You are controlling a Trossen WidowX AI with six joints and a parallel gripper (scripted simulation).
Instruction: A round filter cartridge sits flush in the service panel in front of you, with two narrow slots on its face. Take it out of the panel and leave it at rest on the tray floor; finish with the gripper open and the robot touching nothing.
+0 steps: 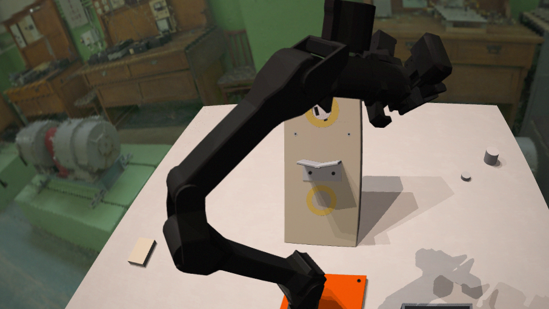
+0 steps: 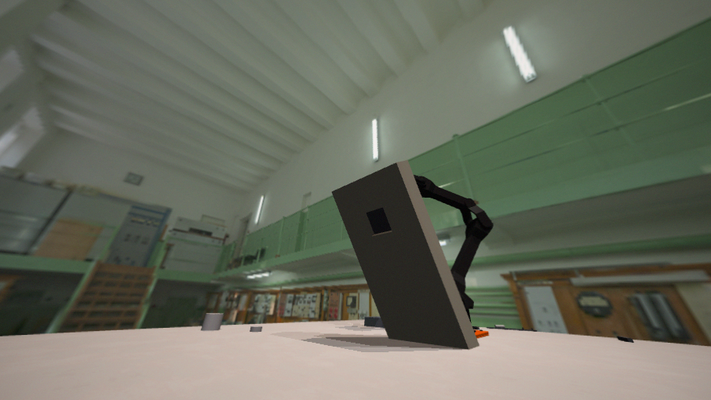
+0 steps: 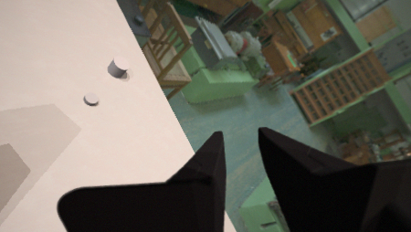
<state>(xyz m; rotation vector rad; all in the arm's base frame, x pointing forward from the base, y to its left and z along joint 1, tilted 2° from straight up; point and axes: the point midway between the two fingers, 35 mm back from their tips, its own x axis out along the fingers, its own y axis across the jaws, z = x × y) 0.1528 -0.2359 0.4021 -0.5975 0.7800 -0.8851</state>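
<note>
Pincer (image 3: 239,137) narrowed, empty, beyond panel (image 1: 322,214)

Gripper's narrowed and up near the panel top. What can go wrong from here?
1. The gripper faces past the table edge, not the cartridge, and holds nothing. It needs a large reorientation, and the fingers could miss the narrow slots.
2. The arm hides most of the cartridge in the top view, so alignment is hard to check.
3. The bracket sticks out of the panel below the cartridge and could snag a downward pull.
</note>
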